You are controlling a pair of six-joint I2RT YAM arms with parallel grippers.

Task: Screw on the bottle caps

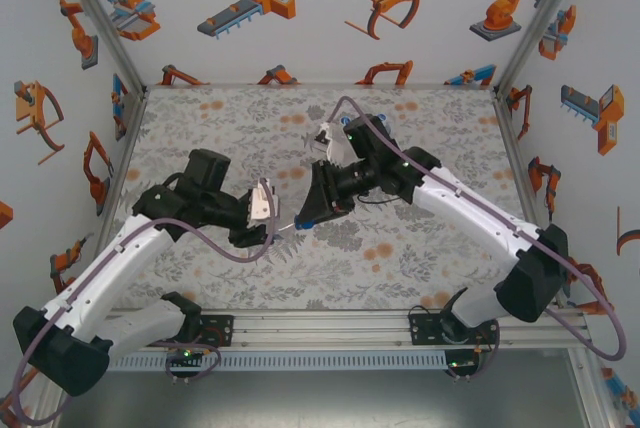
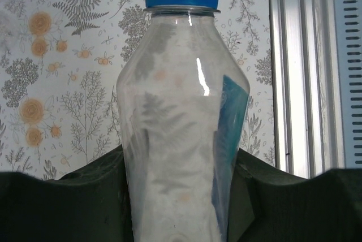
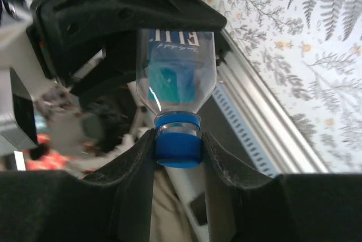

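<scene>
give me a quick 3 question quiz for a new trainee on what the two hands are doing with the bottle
1. True or false: the left hand holds the clear bottle by its body.
2. What is the right hand closed on? A the blue cap; B a white cap; C nothing.
3. Fill in: the blue cap sits on the bottle's ____.
Key: 1 true. 2 A. 3 neck.
</scene>
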